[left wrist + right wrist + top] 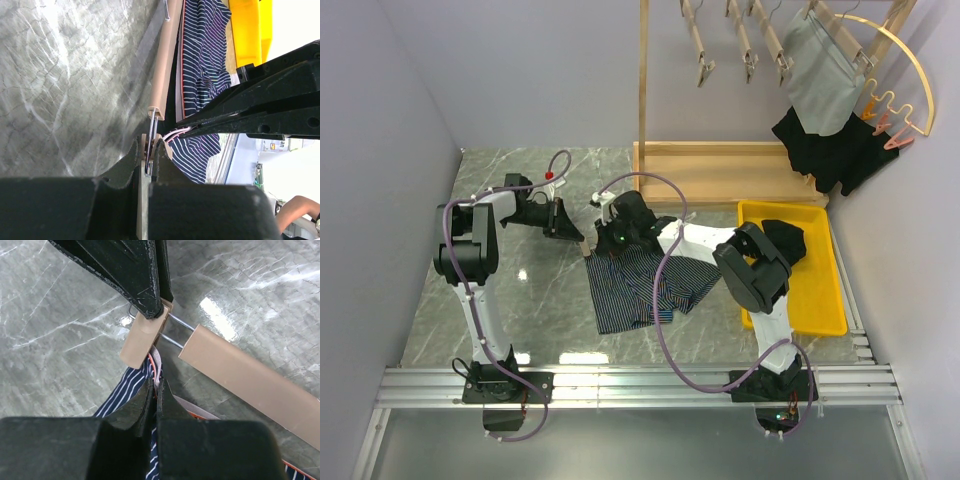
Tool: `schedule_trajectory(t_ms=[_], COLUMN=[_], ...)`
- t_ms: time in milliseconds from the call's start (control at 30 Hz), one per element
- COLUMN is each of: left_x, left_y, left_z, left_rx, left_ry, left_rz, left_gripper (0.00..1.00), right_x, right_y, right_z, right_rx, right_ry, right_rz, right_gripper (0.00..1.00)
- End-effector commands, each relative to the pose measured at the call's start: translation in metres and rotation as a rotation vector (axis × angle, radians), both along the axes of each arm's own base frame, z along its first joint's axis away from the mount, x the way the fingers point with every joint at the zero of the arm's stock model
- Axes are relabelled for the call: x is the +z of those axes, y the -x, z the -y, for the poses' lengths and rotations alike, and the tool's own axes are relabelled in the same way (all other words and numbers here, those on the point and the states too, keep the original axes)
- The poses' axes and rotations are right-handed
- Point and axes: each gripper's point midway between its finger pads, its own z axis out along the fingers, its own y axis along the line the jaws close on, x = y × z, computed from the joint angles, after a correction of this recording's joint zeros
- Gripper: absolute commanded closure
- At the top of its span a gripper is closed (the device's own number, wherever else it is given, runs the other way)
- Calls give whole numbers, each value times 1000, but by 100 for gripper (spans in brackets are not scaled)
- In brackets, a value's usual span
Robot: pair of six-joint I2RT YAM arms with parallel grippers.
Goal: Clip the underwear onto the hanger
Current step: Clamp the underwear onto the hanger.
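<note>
left claw (148, 154) is squeezing the stiff hanger clip (142, 337), right claw (156, 390) is pinching the limp-looking underwear (640, 290) by its firmer waistband (156, 360).

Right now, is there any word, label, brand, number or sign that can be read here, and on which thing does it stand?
No text can be read in any view.
Small dark print on a white object in the background of the left wrist view: too blurred to read.
The underwear, the hanger and the yellow tray: no writing visible.
</note>
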Motion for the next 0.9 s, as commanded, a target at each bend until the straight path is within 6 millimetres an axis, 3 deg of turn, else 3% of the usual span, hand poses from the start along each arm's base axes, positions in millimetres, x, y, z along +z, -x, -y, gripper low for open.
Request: schedule_trajectory(t_ms=[0,500,867], left_x=[24,25,27], left_y=[-4,5,1], left_z=[8,10,9], left_rx=[-32,-56,-58], left_ry=[26,43,35], left_rz=[104,105,104], left_gripper=[100,99,71], right_x=[51,51,44], right_y=[1,0,0], right_z=[-31,-35,-30], right_rx=[62,54,58], right_ry=[-148,-160,-140], right_rz=[41,16,4], right_gripper=[100,100,100])
